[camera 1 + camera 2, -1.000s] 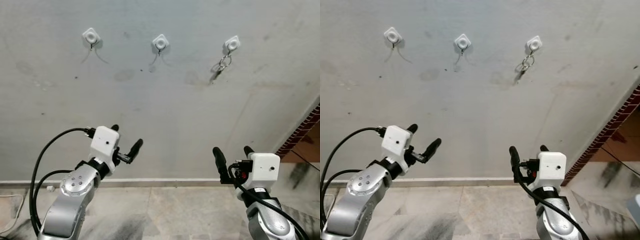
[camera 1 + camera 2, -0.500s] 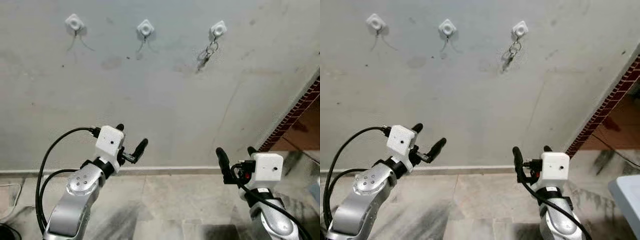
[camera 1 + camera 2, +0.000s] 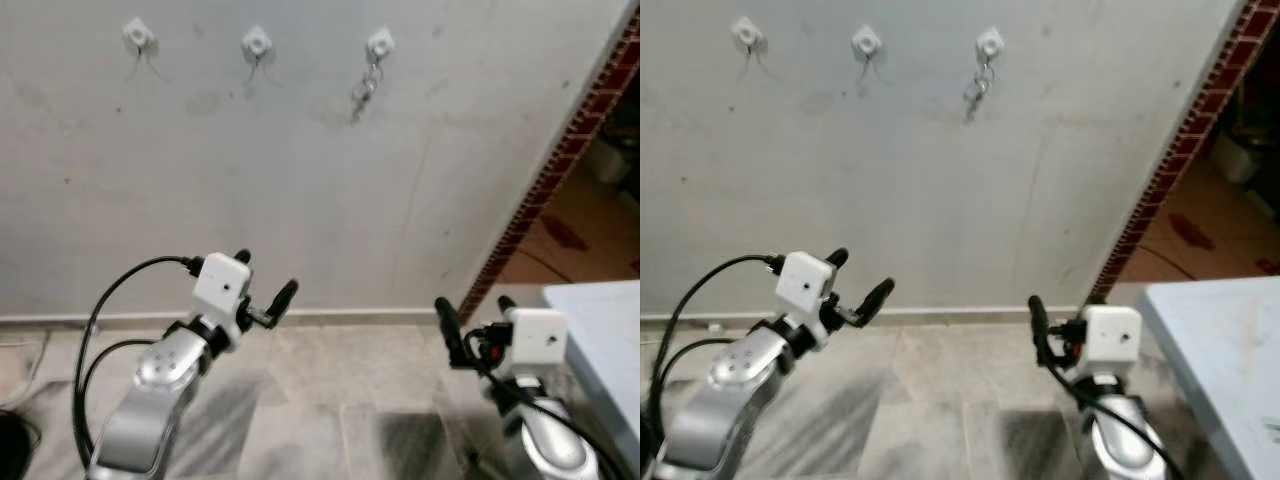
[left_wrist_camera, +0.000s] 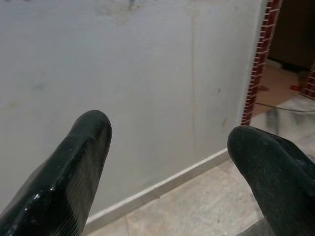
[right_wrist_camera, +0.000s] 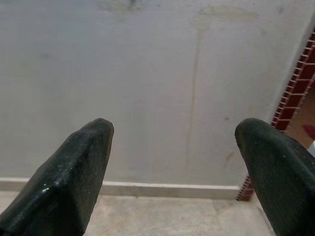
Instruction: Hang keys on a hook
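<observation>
Left eye view: keys (image 3: pixel 362 88) hang at twelve o'clock on a hook (image 3: pixel 379 43) — left gripper (image 3: pixel 264 283) and right gripper (image 3: pixel 472 307) both spread wide, empty.

Matt plaster, white plastic, bright metal

The wall (image 3: pixel 300 200) is matt grey plaster, stained and faintly cracked; on it the hooks (image 3: pixel 256 42) look like white plastic, and the keys (image 3: pixel 364 88) glint as metal. Right of the wall runs rough red brick edging (image 3: pixel 560 160). Below the wall the floor (image 3: pixel 320 400) is smooth, mottled stone tile. The fingers (image 4: pixel 74 172) are black, finely ribbed, slightly glossy; arms are brushed silver metal.
</observation>
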Tool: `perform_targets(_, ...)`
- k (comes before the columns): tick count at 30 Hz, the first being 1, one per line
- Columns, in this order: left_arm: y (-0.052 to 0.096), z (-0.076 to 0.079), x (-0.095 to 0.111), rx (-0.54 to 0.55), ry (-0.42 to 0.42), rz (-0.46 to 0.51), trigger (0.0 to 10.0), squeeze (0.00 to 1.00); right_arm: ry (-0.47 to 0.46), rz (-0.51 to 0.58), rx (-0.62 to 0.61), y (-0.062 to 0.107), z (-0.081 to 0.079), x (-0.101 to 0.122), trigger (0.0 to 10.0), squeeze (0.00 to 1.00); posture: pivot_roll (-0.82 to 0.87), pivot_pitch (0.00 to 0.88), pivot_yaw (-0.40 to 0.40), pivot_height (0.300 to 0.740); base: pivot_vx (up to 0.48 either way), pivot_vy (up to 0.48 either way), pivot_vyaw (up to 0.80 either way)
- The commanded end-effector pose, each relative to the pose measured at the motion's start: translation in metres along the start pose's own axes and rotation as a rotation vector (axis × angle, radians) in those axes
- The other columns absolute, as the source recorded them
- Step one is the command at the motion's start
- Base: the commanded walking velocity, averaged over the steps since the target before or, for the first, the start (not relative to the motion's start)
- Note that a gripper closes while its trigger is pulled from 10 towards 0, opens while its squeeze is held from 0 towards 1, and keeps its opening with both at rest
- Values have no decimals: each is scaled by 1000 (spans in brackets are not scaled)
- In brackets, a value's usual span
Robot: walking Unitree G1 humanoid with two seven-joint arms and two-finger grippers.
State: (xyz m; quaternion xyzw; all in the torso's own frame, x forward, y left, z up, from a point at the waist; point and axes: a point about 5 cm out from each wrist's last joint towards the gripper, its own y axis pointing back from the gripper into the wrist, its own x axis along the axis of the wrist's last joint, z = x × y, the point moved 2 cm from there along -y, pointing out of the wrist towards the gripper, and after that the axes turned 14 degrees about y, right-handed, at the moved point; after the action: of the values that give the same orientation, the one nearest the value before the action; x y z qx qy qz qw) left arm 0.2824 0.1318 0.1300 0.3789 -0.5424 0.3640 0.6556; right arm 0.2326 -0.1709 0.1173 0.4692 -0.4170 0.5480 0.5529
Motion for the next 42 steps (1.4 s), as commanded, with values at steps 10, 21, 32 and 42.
perform_targets(10, -2, 4, -3, -21, 5, -4, 10000, 0, 13, 7, -17, -2, 5, 1, 10000, 0, 105, 0, -20, 740, -235, -188, 0)
perform_targets(21, -4, 3, -7, -2, 30, -1, 10000, 0, 19, 13, -15, -4, 7, 2, 10000, 0, 98, 0, -30, 740, 0, 0, 0)
perform_targets(32, -6, 4, -9, 2, 55, 1, 10000, 0, 23, 17, -14, -4, 7, 4, 10000, 0, 92, 0, -32, 740, -156, 211, 0)
perform_targets(42, -6, 5, -10, -12, 51, -10, 10000, 0, 22, 15, -15, -4, 7, 3, 10000, 0, 90, 0, -30, 740, -259, 407, 0)
